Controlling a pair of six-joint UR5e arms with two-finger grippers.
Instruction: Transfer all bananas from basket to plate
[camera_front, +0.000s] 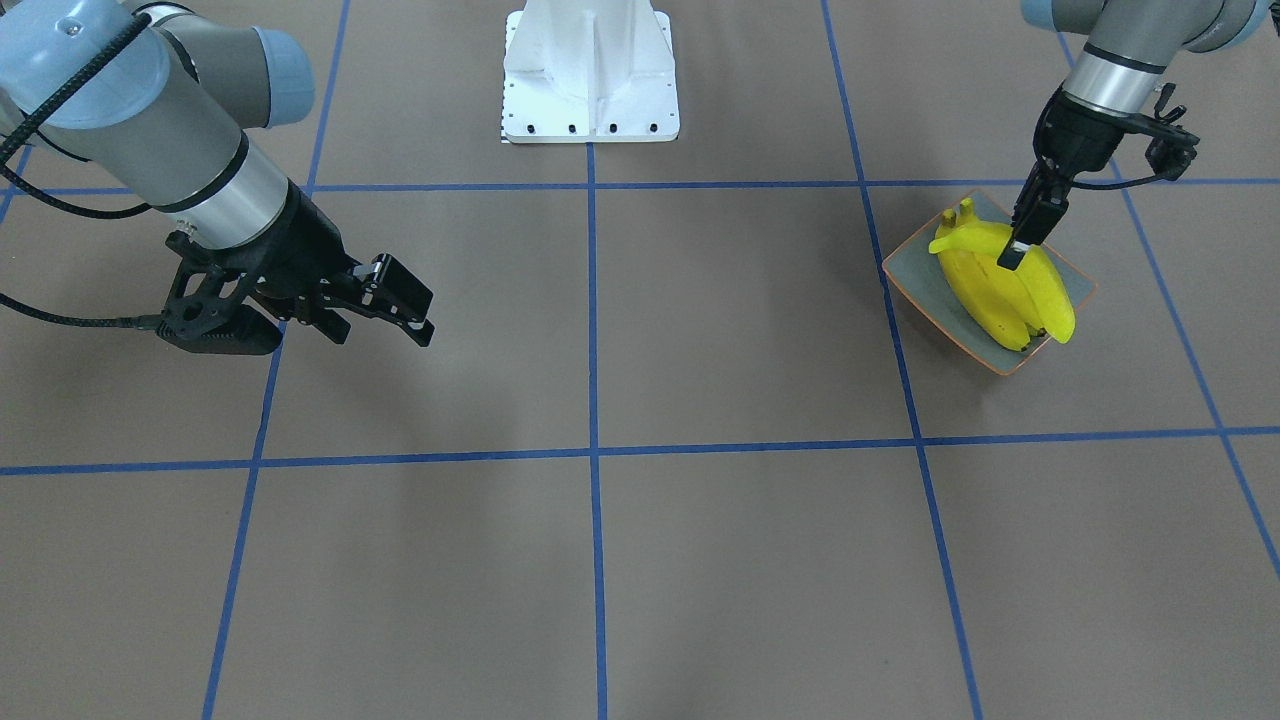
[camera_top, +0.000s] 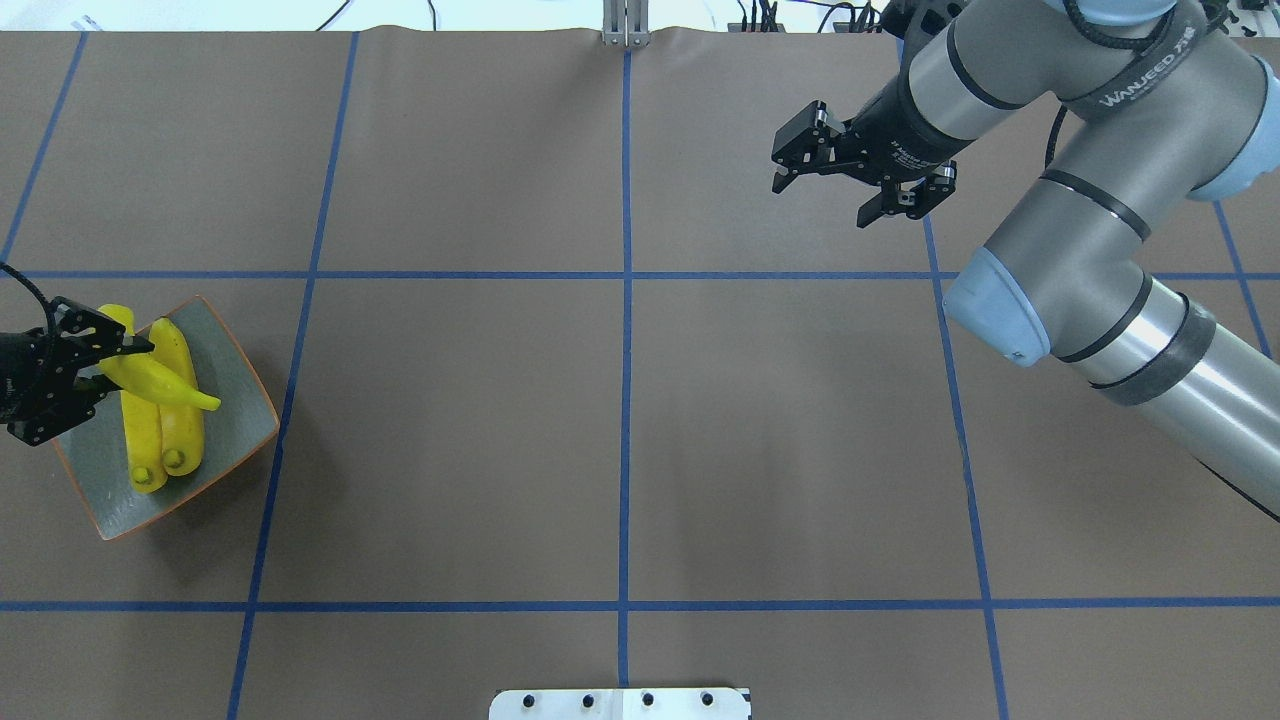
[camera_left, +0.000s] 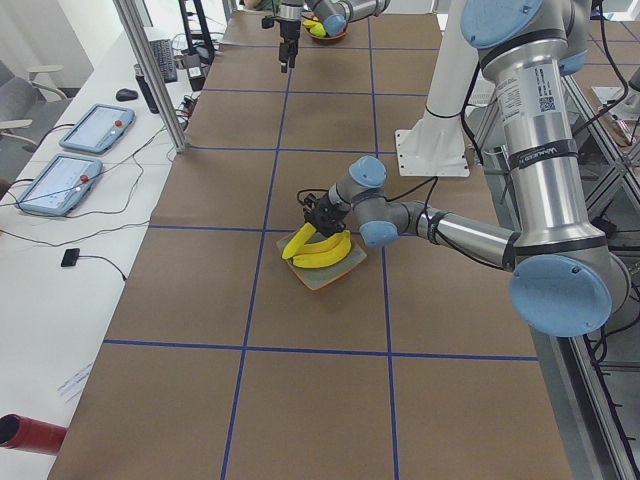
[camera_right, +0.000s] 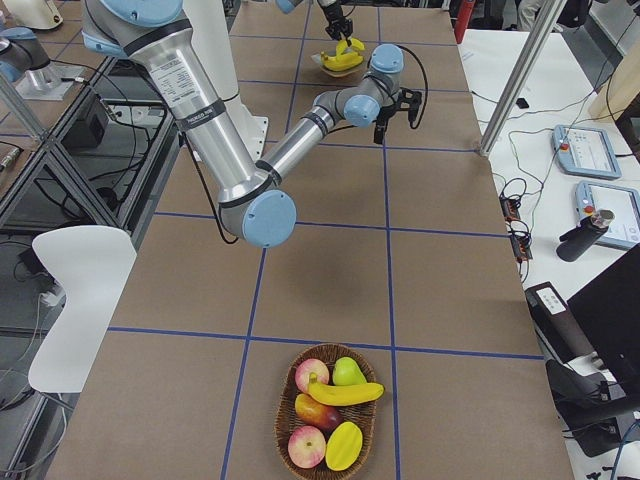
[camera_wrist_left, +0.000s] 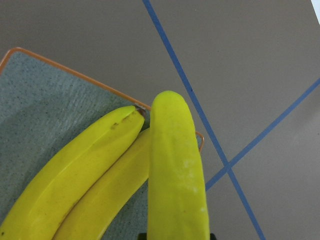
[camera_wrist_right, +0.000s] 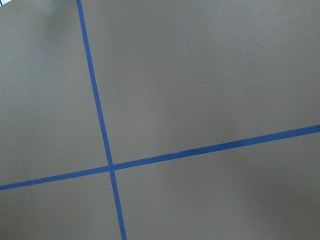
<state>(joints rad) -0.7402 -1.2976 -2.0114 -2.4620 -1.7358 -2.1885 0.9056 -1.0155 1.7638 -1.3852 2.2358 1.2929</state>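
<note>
The grey-green plate (camera_top: 232, 408) with an orange rim sits at the table's left in the overhead view. Two yellow bananas (camera_top: 160, 435) lie side by side on it. My left gripper (camera_top: 92, 362) is shut on a third banana (camera_top: 158, 380), held crosswise just over the other two. In the left wrist view the held banana (camera_wrist_left: 177, 175) fills the centre above the plate (camera_wrist_left: 40, 95). The basket (camera_right: 300, 450) stands far off near the table's right end, with one banana (camera_right: 345, 393) in it. My right gripper (camera_top: 820, 205) hangs open and empty over bare table.
The basket also holds apples (camera_right: 312, 375), a pear and a mango. The robot's white base plate (camera_front: 590, 80) sits at mid-table. Blue tape lines grid the brown table. Tablets and cables lie on a side bench (camera_left: 70, 150).
</note>
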